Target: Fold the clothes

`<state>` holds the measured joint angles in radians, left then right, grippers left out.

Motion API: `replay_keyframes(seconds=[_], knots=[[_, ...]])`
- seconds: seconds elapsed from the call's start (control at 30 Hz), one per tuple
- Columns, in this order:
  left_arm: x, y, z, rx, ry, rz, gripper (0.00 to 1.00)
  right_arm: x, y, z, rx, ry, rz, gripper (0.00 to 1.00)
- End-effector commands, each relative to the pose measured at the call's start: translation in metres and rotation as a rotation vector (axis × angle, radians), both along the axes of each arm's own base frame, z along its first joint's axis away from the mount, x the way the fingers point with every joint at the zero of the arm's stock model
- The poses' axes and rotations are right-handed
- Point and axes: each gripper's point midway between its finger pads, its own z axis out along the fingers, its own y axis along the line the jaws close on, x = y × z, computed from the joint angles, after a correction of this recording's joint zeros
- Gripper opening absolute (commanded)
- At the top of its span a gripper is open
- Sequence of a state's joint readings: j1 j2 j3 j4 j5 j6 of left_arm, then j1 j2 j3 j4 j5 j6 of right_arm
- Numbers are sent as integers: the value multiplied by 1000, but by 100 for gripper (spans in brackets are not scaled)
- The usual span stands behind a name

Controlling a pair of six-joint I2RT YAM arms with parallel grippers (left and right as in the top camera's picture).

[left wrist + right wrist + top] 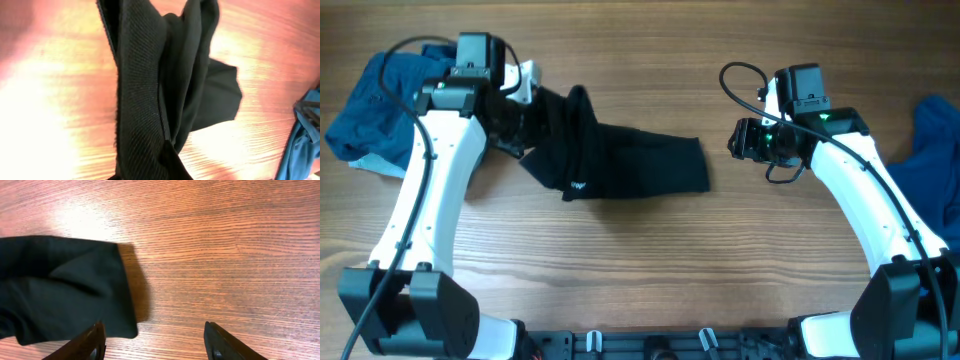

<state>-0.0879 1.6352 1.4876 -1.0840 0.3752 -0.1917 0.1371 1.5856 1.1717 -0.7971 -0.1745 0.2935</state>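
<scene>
From above, a long black knit cloth lies on the brown wooden table, a bit left of the middle. Its left end is bunched and lifted at the left gripper. The right gripper is near the cloth's right end, not touching it. A crumpled blue cloth pile sits at the far left, and another blue cloth is at the right edge. In the left wrist view, the black cloth fills the middle and rises to the camera. The fingers are hidden, but they seem to pinch it. In the right wrist view, the right gripper's two dark fingers are spread wide with table and a corner of the cloth showing between them, and the cloth's flat end lies at the left.
</scene>
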Motion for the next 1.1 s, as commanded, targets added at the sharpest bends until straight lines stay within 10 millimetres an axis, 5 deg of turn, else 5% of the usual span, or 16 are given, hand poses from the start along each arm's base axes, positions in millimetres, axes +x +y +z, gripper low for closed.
replay_keyframes(seconds=[0.0,0.17,0.3,0.6,0.7,0.8,0.83,0.9,1.07], knots=[[1,-30,10,53,-48,-61,4,2,-3,9,2,-27,-28,64],[-4,-93,0,35,-63,-166,4,1,-3,8,9,-17,-51,66],[-4,-124,-9,36,-78,-200,4,1,-10,-1,-5,17,-134,72],[3,-198,-71,3,-38,-248,4,-5,-11,-50,-24,174,-190,69],[3,-226,-95,-21,-29,-243,13,-4,-11,-56,-26,185,-190,69],[-7,-242,-116,-12,1,-266,34,-5,-11,-56,-27,187,-189,69],[-10,-245,-118,-10,4,-274,47,-5,-11,-56,-28,187,-187,69],[-11,-251,-115,-20,-9,-285,55,-6,-11,-56,-28,189,-187,69],[-10,-247,-69,-61,-68,-280,54,-6,-11,-56,-29,191,-187,69]])
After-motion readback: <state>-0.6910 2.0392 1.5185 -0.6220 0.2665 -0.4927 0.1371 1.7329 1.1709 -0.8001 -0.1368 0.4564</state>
